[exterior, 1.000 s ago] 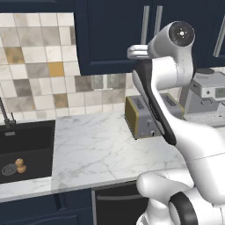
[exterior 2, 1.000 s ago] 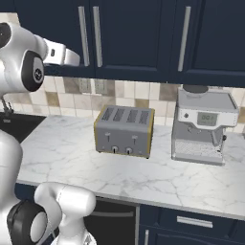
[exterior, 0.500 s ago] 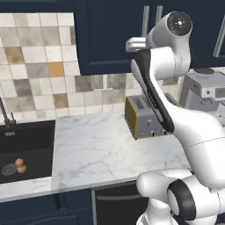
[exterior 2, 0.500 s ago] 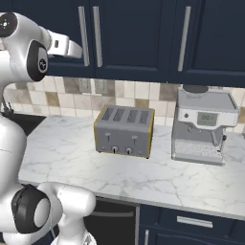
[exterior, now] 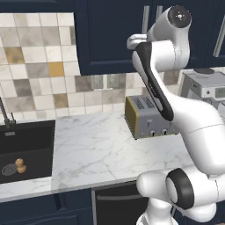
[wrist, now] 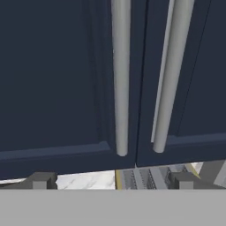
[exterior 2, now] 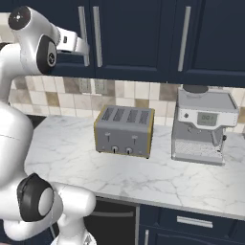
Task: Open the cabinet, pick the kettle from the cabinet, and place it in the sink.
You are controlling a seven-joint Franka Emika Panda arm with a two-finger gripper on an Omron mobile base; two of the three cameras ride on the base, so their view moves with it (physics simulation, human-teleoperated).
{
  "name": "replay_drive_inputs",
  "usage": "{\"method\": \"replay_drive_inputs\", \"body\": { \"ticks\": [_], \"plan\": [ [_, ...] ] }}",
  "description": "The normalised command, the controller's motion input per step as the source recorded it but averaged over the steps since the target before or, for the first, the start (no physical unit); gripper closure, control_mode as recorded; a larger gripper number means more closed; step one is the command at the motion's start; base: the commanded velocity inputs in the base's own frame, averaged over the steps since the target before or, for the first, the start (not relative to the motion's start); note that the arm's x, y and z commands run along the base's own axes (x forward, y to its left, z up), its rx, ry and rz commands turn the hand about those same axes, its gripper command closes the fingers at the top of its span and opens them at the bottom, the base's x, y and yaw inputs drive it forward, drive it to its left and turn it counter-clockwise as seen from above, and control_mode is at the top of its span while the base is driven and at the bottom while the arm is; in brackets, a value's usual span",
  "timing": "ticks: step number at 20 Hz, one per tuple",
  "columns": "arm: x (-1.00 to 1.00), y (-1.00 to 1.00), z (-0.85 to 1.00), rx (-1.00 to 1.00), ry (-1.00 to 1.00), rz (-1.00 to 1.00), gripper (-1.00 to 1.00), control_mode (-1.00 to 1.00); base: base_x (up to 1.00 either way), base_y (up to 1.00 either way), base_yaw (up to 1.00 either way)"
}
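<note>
- 2 long silver bar handles (wrist: 120, 79) hang side by side where the doors of the cabinet (wrist: 48, 75) meet, both doors shut, so I cannot see the kettle; I take it to be behind them.
- I have the gripper (wrist: 110, 180) spread wide and holding nothing, close in front of the doors, with the left bar roughly centred between the fingertips (wrist: 42, 180).
- I judge the door stiff and hinged, light to swing; the bar looks smooth and round, so I would clamp it near its lower end and pull straight, lest it slip.
- Judging by the task, the kettle is a hard, rounded metal thing; I would expect its body to be slippery and its handle the surest hold.
- At the left edge of the worktop (exterior: 92, 149) lies the sink (exterior: 30, 132), a black basin with a round metal drain (exterior: 9, 168) and a small brown object (exterior: 20, 165) beside it on its floor; otherwise it is free to take the kettle.
- On the worktop under the cabinet stands 1 toaster (exterior 2: 125, 130), with a coffee machine (exterior 2: 203, 125) near the right edge.
</note>
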Motion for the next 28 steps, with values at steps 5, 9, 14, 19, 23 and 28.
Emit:
{"method": "replay_drive_inputs", "body": {
  "ticks": [5, 9, 14, 19, 23, 28],
  "plan": [
    [0.23, -0.08, -0.04, 0.01, 0.03, 0.00, -1.00, -1.00, 0.00, 0.00, 0.00],
    [0.26, -0.06, -0.03, 0.02, 0.02, 0.00, -1.00, -1.00, 0.00, 0.00, 0.00],
    [0.27, -0.03, -0.04, 0.03, 0.01, 0.00, -1.00, -1.00, 0.00, 0.00, 0.00],
    [0.27, -0.03, -0.05, 0.02, 0.00, 0.02, -1.00, -1.00, 0.00, 0.00, 0.00],
    [0.28, -0.02, -0.10, 0.03, 0.01, 0.02, -1.00, -1.00, 0.00, 0.00, 0.00],
    [0.30, 0.00, -0.12, 0.04, 0.00, 0.04, -1.00, -1.00, 0.00, 0.00, 0.00]
  ]
}}
